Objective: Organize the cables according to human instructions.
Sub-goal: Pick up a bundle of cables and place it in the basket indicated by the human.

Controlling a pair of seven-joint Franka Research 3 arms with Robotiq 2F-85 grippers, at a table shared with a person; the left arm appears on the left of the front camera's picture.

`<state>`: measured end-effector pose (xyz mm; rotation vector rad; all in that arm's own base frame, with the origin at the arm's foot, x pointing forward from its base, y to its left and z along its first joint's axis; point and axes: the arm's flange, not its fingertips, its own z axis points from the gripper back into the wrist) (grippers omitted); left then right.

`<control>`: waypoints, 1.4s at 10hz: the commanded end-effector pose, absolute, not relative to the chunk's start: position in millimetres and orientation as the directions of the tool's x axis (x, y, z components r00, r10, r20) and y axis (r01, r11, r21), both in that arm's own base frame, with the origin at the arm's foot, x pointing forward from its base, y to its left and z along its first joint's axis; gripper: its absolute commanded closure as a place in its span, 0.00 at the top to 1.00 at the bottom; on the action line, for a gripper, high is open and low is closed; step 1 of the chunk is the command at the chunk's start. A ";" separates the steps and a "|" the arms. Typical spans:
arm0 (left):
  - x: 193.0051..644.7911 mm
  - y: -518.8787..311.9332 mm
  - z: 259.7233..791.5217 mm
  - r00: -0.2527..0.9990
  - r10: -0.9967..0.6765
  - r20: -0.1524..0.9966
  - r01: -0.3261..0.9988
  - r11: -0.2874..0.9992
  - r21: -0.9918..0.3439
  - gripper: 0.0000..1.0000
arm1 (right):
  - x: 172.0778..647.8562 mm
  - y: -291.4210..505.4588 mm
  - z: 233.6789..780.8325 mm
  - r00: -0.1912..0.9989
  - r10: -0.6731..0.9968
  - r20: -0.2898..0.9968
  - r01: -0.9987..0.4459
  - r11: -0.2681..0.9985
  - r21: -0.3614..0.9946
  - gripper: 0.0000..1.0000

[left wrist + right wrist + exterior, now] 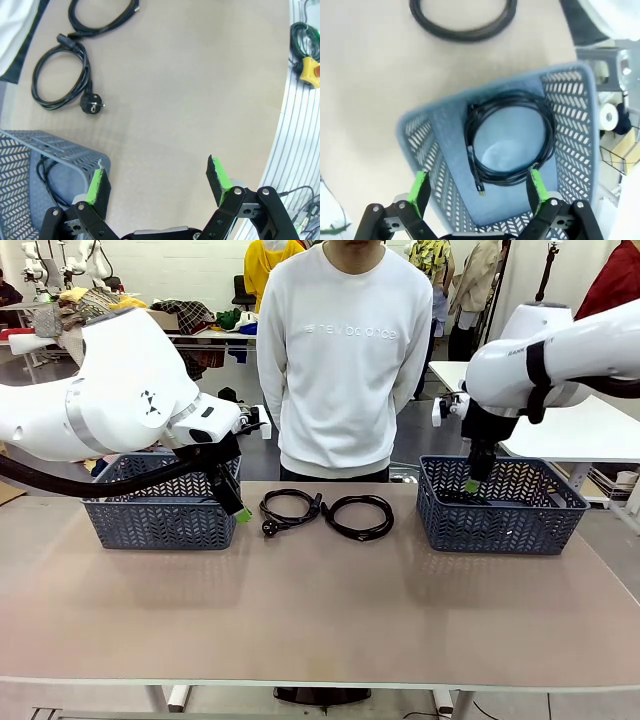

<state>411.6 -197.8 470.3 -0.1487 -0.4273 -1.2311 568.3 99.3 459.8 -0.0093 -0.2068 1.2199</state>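
Two coiled black cables lie side by side at the table's far middle, one with a round plug [290, 510] and one to its right [358, 516]. In the left wrist view the plug cable [60, 75] lies ahead and the other cable [100, 20] is at the top edge. A third cable [46, 176] lies in the left basket [160, 510]. A fourth cable [510, 140] rests coiled in the right basket [500, 508]. My left gripper [240, 508] [159, 181] hangs open beside the left basket's right end. My right gripper [472, 483] [477, 192] hangs open above the right basket [440, 165], empty.
A person [345, 360] in a white sweatshirt stands at the far edge, hands out of sight. A yellow emergency button [310, 70] with its cord sits beyond the table's edge rail. The near half of the table [320, 610] is bare.
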 end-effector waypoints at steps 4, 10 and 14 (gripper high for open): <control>411.6 -195.6 470.8 0.271 -0.879 0.393 0.933 0.340 0.117 1.00 | 482.0 127.4 484.9 0.315 0.887 0.338 -0.904 0.389 -0.180 1.00; 411.6 -195.6 470.8 0.271 -0.879 0.393 0.933 0.340 0.117 1.00 | 444.2 162.7 465.3 0.271 0.858 0.436 -0.915 0.370 -0.162 1.00; 411.6 -195.6 470.8 0.271 -0.879 0.393 0.933 0.340 0.117 1.00 | 444.5 169.0 468.8 0.288 0.865 0.410 -0.915 0.375 -0.149 1.00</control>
